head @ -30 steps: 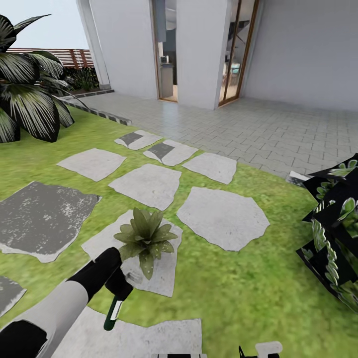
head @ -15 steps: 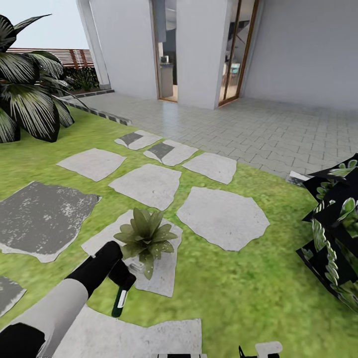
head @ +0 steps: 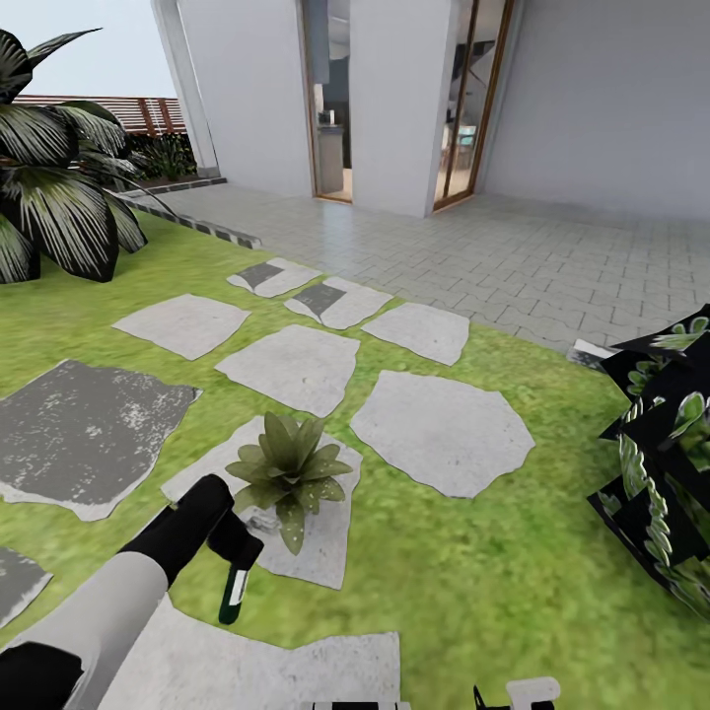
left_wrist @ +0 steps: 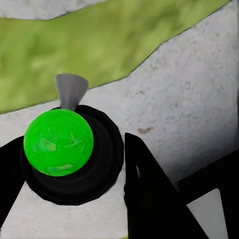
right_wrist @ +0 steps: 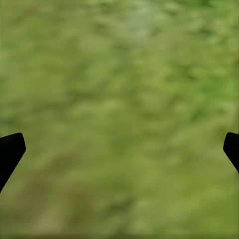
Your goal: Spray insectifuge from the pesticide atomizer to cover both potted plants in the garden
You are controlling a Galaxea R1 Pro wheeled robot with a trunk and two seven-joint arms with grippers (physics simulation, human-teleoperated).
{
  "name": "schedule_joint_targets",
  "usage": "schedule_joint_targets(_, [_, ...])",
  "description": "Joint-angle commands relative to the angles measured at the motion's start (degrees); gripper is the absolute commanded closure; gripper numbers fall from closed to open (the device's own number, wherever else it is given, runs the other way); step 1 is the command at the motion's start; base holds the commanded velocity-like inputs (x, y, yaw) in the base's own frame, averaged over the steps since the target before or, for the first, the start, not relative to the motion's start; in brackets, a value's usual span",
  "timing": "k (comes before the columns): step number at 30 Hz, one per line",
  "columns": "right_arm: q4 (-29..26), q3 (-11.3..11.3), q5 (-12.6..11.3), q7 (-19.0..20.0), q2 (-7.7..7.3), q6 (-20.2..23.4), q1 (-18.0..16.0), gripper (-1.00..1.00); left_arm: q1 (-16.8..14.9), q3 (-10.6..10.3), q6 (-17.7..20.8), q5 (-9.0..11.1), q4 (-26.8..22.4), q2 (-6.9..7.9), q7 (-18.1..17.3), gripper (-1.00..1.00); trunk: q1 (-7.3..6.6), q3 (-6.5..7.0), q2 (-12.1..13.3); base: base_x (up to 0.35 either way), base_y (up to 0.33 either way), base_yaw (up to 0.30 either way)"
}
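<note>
One potted plant (head: 288,471), a low rosette of pointed green leaves, stands on a grey stepping stone (head: 320,547) in the lawn. My left gripper (head: 237,554) hovers just to its near left, shut on the pesticide atomizer (head: 234,594), a slim dark-green bottle with a white label that hangs almost straight down over the stone's edge. In the left wrist view the atomizer (left_wrist: 59,142) appears end-on as a bright green disc in a black ring, with a black finger (left_wrist: 149,199) beside it. My right gripper (right_wrist: 119,149) is open over plain grass, its fingertips wide apart.
Several grey stepping stones (head: 439,429) cross the lawn toward a paved terrace (head: 513,256) and the house doors. A large palm (head: 49,197) stands at the far left. A dark blocky bush (head: 661,463) fills the right edge.
My left arm has moved slightly forward. The atomizer, tilted a second ago, has swung nearer to vertical and sits a little closer to the plant.
</note>
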Motion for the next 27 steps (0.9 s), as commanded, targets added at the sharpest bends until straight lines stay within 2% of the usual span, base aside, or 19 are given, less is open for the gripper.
schedule_joint_targets(1, [0.0,0.5,0.3,-0.6,-0.02,-0.1,0.0,-1.0,-0.1,-0.2,0.0,-0.8,-0.1,-0.22,-0.6,1.0,-0.01,-0.05,0.0,0.0,0.0,0.0])
schedule_joint_targets(6, [0.0,0.4,0.3,-0.6,-0.16,-0.1,0.0,-1.0,-0.3,0.0,0.1,-0.8,-0.2,-0.01,-0.6,1.0,-0.01,-0.05,0.0,0.0,0.0,0.0])
schedule_joint_targets(12, [0.0,0.4,0.3,-0.6,-0.18,-0.1,0.0,-1.0,-1.0,0.3,0.1,-0.8,-0.2,2.22,-0.7,1.0,-0.01,-0.05,0.0,-0.189,0.074,0.0])
schedule_joint_targets(18, [0.0,0.4,0.3,-0.6,-0.18,-0.1,0.0,-1.0,-2.5,0.3,0.2,-0.8,-0.2,2.44,-0.7,1.0,-0.01,-0.05,0.0,-0.042,0.26,0.0])
schedule_joint_targets(23, [0.0,0.4,0.3,-0.6,-0.18,-0.1,0.0,-1.0,-5.0,0.0,0.3,-0.9,-0.2,2.11,-0.6,1.0,-0.01,-0.05,0.0,0.206,0.249,0.0])
schedule_joint_targets(26, [0.0,0.4,0.3,-0.6,-0.18,-0.1,0.0,-1.0,-5.1,-0.1,0.4,-2.2,-0.2,1.92,-0.6,1.0,-0.01,-0.05,0.0,0.169,0.107,0.0])
schedule_joint_targets(27, [0.0,0.4,0.3,-0.6,-0.18,-0.1,0.0,-1.0,-5.1,-0.1,0.4,-3.8,-0.2,1.72,-0.7,1.0,-0.01,-0.05,0.0,0.043,0.026,0.0])
